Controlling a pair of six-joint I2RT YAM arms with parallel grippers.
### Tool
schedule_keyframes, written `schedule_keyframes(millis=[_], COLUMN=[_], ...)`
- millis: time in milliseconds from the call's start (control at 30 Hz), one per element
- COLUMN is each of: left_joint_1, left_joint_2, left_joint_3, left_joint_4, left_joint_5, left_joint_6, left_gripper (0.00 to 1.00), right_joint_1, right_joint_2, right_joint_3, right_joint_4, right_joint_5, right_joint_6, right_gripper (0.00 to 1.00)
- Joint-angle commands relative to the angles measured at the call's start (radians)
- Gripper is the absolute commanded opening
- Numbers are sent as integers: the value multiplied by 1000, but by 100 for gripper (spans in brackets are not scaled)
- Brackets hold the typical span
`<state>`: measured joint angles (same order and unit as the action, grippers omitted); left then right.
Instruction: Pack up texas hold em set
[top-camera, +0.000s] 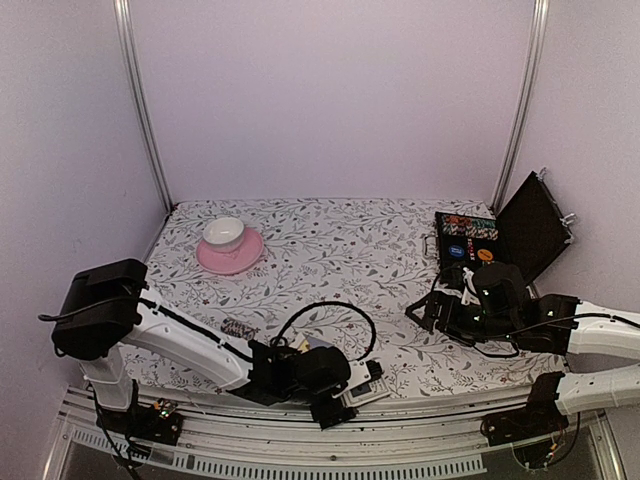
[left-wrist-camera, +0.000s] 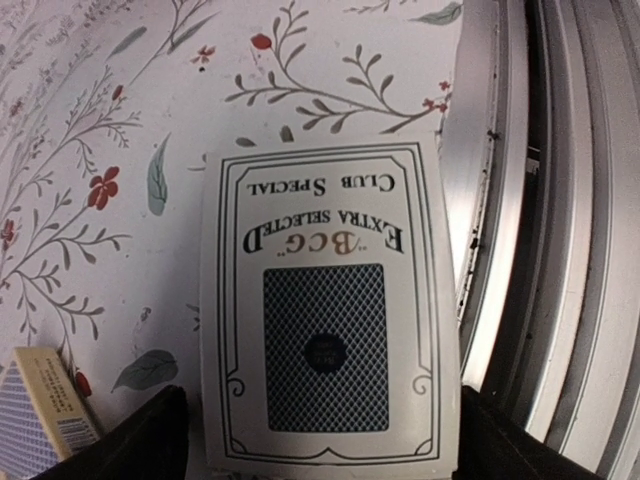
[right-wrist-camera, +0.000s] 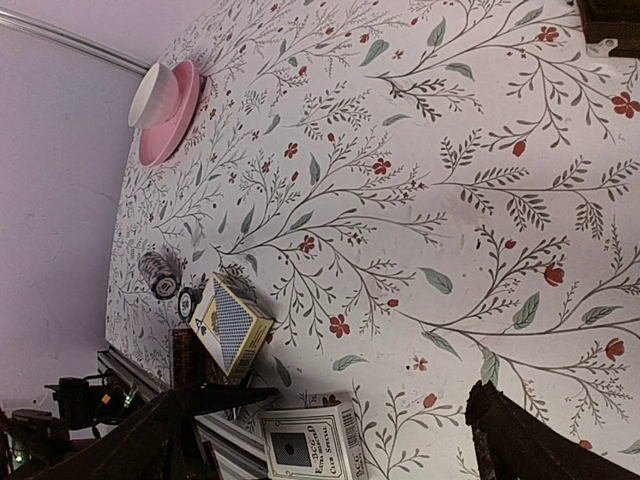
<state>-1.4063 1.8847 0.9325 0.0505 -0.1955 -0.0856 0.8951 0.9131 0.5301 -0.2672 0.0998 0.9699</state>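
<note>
Since the left tool hangs with its jaws wide at the near edge of the counter, one dark finger on each side of a white card box, the step in hand looks like the pickup of that deck. The box lies flat, face up, one long side close to the near metal rail. Whether the fingers touch it I cannot tell. Just left of it and a little farther in, a second card box, blue-backed with a yellow edge, lies at a tilt. Farther left again lie striped chip rolls.

The next move, as I judge it, calls for the jaws to close squarely on the box's long sides, then a lift and a long carry to the far right. The finger on the rail side has little room, and a skewed squeeze could push the box off the edge.

Farther in on the right, the right tool hovers over bare counter, jaws spread wide and holding nothing. Beyond it, in the far right corner, the black case stands open, lid leaning back, with chip rolls already inside. At the far left sit a pink saucer and white cup, no part of the set. Packing seems well along, with two decks and at least two rolls outside the case.
</note>
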Motion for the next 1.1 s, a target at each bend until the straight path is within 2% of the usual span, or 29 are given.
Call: schedule_keyframes(millis=[0, 233, 667, 867, 1067], left_joint_1=[4, 6, 7, 20, 36], left_joint_2=[20, 34, 11, -91, -233], left_joint_3=[23, 26, 16, -17, -31], left_joint_4=[37, 37, 45, 75, 50], left_joint_5=[18, 9, 15, 0, 2], left_joint_6=[4, 1, -13, -37, -50], left_gripper=[90, 87, 64, 61, 60], right_joint_1=[-7, -9, -13, -30, -51], right_joint_2=[-13, -14, -13, -21, -61], right_joint_3=[-7, -8, -2, -3, -8], right_joint_4=[17, 17, 17, 17, 22], right_joint_5=[15, 15, 6, -32, -133], right_joint_6=[6, 6, -1, -18, -39], right_gripper=[99, 99, 99, 99, 99])
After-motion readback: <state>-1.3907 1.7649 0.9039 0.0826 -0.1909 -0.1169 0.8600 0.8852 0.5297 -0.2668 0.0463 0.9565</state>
